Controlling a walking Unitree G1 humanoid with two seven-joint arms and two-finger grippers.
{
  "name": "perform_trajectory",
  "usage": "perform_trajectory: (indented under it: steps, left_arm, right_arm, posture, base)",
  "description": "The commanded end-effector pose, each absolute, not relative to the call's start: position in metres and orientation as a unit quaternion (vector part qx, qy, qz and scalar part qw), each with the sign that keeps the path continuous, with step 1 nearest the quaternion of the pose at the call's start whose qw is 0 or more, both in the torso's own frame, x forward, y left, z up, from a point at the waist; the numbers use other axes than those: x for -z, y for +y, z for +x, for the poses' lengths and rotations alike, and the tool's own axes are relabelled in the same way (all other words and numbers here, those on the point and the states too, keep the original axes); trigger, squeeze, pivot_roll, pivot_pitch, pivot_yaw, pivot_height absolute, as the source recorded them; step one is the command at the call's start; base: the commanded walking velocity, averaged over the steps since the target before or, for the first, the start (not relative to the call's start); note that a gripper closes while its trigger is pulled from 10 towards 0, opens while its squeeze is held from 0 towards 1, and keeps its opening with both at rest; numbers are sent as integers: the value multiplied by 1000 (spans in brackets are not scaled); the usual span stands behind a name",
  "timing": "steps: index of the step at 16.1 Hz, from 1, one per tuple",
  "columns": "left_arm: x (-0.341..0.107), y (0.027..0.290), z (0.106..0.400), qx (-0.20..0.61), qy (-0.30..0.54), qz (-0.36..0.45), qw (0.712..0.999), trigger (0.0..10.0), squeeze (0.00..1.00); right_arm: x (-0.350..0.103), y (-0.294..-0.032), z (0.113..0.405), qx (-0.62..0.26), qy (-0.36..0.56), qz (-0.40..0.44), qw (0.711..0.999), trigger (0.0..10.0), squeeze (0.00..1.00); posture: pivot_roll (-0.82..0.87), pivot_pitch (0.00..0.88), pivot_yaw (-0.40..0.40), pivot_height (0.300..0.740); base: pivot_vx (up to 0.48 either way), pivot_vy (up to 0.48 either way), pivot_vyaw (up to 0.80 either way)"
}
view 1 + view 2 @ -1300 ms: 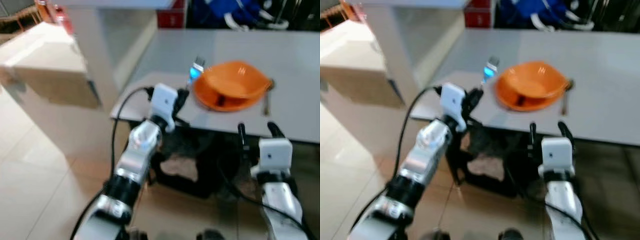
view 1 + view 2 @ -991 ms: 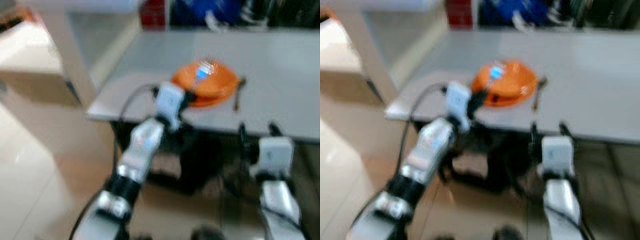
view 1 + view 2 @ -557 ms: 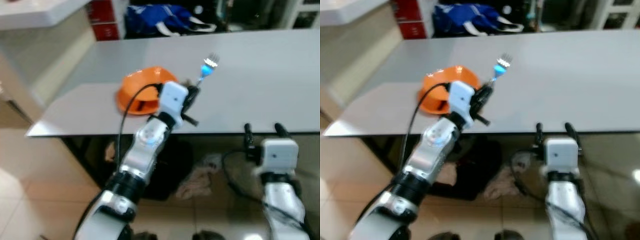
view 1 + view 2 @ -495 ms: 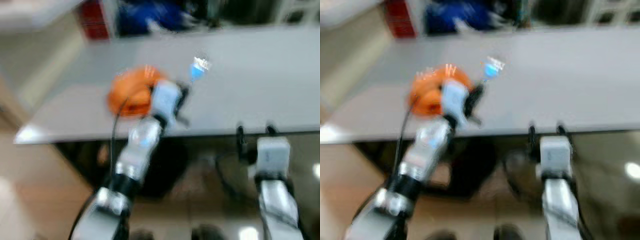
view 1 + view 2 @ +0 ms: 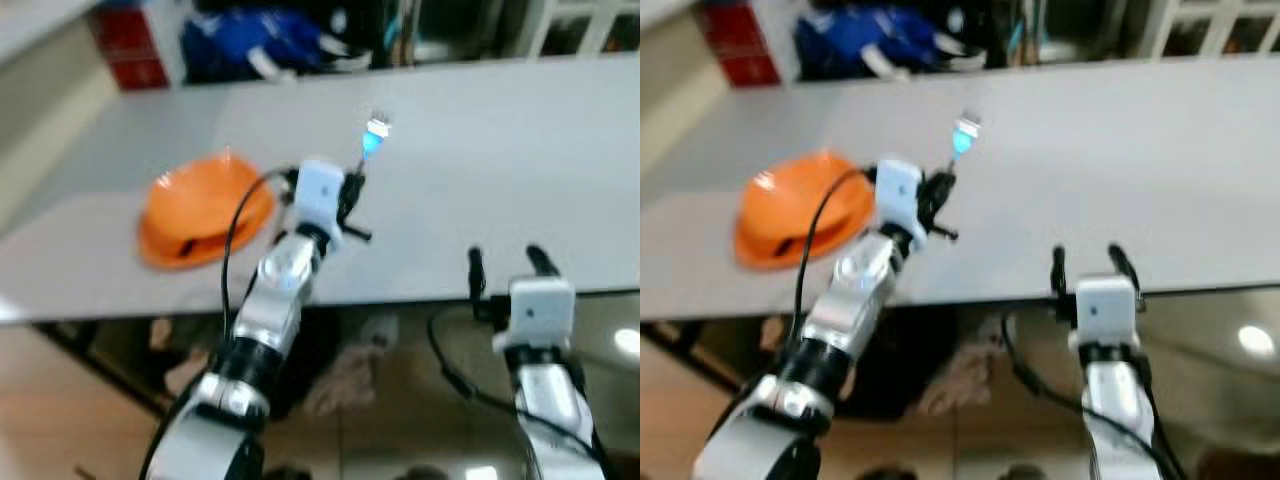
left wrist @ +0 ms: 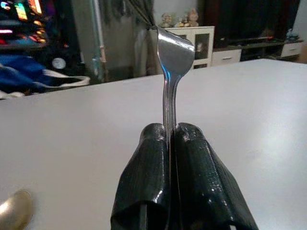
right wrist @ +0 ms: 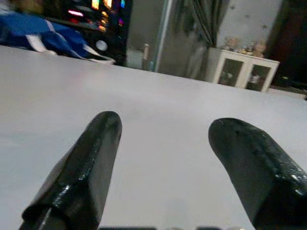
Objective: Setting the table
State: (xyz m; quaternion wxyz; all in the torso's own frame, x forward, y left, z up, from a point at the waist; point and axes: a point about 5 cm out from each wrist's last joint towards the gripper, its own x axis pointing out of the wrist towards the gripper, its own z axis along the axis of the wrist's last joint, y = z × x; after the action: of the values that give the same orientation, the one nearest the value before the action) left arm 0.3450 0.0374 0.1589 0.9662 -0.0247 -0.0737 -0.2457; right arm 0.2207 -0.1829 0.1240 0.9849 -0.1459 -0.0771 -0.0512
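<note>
Setting is judged partly done: the orange bowl (image 5: 200, 208) sits on the bench (image 5: 520, 170), while the left gripper (image 6: 169, 143), jaws clamped on the fork (image 6: 173, 52), holds it aloft at the bowl's 3 o'clock, unplaced; the right gripper (image 7: 165, 163) waits empty, jaws spread wide

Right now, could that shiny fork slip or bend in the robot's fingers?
The fork looks like polished metal, so it is probably stiff and unlikely to bend. The left gripper pinches only its thin handle, and the smooth surface could twist or slide a little if bumped.
</note>
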Motion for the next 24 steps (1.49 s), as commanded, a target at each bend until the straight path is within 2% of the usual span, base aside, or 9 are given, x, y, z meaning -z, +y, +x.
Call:
perform_trajectory:
  steps: [1, 7, 9, 13, 16, 21, 24]
  left_arm:
    - [-163, 34, 347, 245, -75, -31, 966, 0, 0]
    - [-159, 33, 347, 236, -64, -31, 969, 0, 0]
    - [-156, 42, 357, 217, -41, -31, 975, 0, 0]
    - [-157, 44, 358, 222, -42, -28, 974, 0, 0]
    - [-157, 41, 357, 227, -47, -10, 973, 0, 0]
    - [-160, 38, 357, 237, -55, 10, 970, 0, 0]
    - [-162, 30, 357, 243, -54, 22, 968, 0, 0]
  right_arm:
    - [-126, -188, 220, 58, -78, -155, 983, 10000, 0]
    - [-125, -189, 219, 55, -75, -157, 983, 10000, 0]
    - [-124, -188, 217, 53, -72, -158, 983, 10000, 0]
    - [-125, -189, 217, 54, -71, -157, 984, 10000, 0]
    - [-123, -186, 215, 52, -69, -155, 984, 10000, 0]
    - [-123, -184, 216, 49, -68, -152, 985, 10000, 0]
    - [-123, -183, 217, 48, -68, -152, 985, 10000, 0]
  posture:
    - [-139, 0, 108, 710]
    - [-142, 0, 101, 710]
    - [-144, 0, 100, 710]
    - [-141, 0, 101, 710]
    - [-135, 0, 99, 710]
    - [-131, 0, 101, 710]
    - [-132, 0, 105, 710]
  base:
    - [0, 0, 0]
    - [0, 0, 0]
    - [0, 0, 0]
    - [0, 0, 0]
    - [0, 472, 0]
    - [438, 59, 0]
    - [0, 0, 0]
